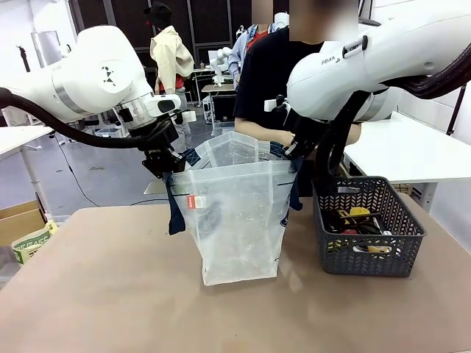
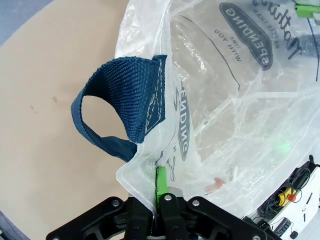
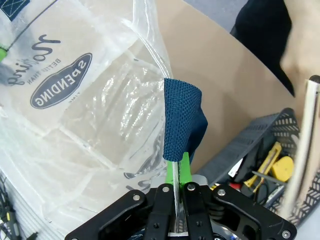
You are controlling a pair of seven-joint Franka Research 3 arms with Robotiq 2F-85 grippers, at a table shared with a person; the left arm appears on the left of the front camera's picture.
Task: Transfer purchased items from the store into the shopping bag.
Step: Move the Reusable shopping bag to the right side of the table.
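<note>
Because both grippers are pinching its rim, the shopping bag [image 1: 239, 220] stands upright near the middle of the table with its mouth pulled wide and facing up. Its long axis runs vertically, and a small red tag [image 1: 193, 201] sits on the near wall. The left gripper [image 1: 163, 165] is clamped on the plastic edge just beside one navy handle [image 2: 120, 110], green pads pressed together over the film [image 2: 157, 187]. The right gripper [image 1: 298, 147] is clamped the same way on the opposite edge, at the foot of the other handle [image 3: 182, 120], with its jaws closed on plastic and webbing [image 3: 180, 170]. The mouth thus lies between the two grippers and slightly below them.

A dark grey lattice basket [image 1: 368, 257] stands just beside the bag on the robot's right, holding the purchased items [image 1: 353, 220], yellow, red and black among them. The right arm is nearer to it, but with both grippers occupied, the loading likely falls to the person [image 1: 268, 73] standing directly behind the bag. The tan table [image 1: 110, 294] is bare in front, leaving room around the bag.
</note>
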